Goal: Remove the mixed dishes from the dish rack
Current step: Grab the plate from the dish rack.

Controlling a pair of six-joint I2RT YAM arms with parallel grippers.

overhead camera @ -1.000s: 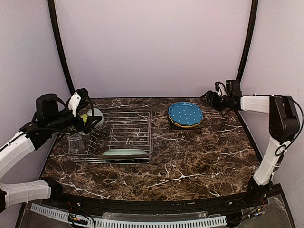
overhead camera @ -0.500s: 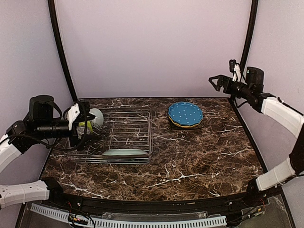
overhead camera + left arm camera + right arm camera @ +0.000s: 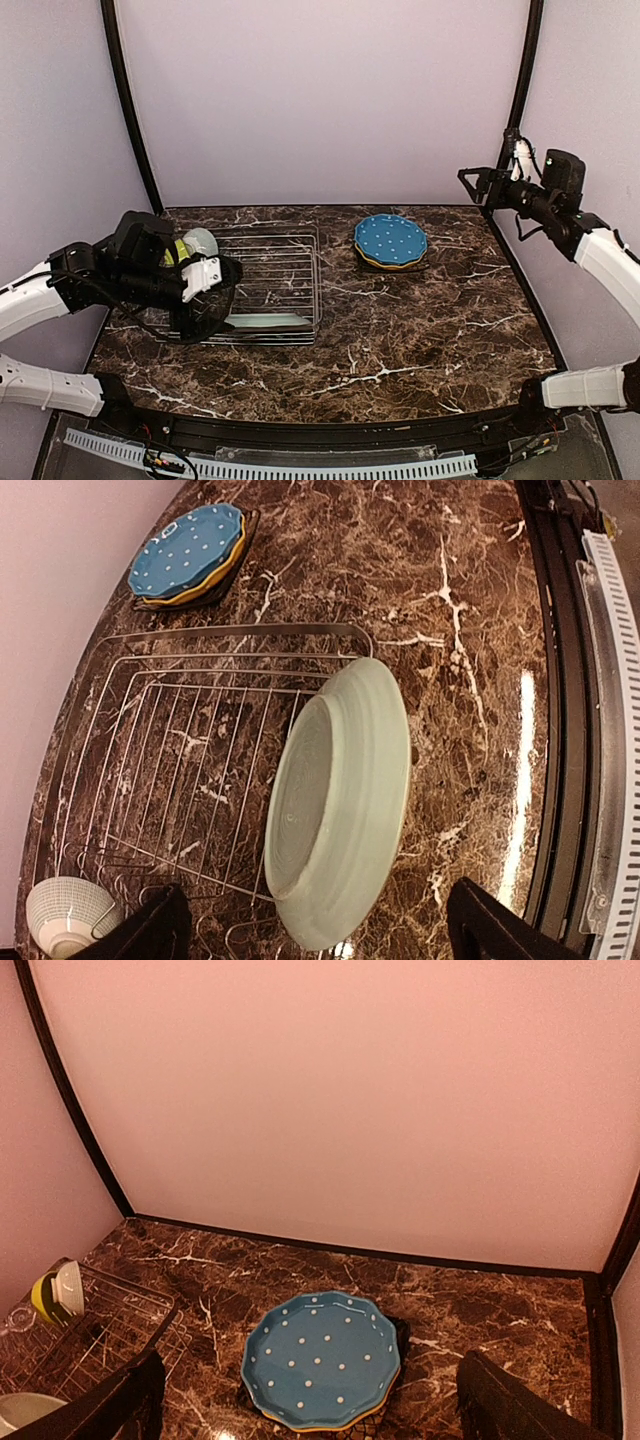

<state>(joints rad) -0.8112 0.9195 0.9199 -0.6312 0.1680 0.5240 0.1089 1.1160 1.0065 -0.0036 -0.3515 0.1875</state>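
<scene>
The silver wire dish rack (image 3: 275, 270) sits left of centre. The large pale-green plate (image 3: 262, 321) stands on edge along its front side; in the left wrist view the plate (image 3: 340, 800) is just ahead of my open, empty left gripper (image 3: 325, 940). My left gripper (image 3: 213, 300) hovers over the rack's front left. A small pale-green bowl (image 3: 201, 240) and a yellow-green bowl (image 3: 178, 250) sit at the rack's back left. The blue dotted plate (image 3: 391, 238) tops a stack on the table, over a yellow plate (image 3: 330, 1425) and a black one. My right gripper (image 3: 478, 183) is open, high at the back right.
The plate stack (image 3: 320, 1360) lies below the right gripper, near the back wall. Black frame posts (image 3: 515, 110) rise at both back corners. The table's front edge has a black rail (image 3: 560, 710). The left arm covers the rack's left front corner.
My left arm swung from the rack's back left corner forward and right, over the rack's front left by the pale-green plate. My right arm rose and drew back to the right, away from the stack.
</scene>
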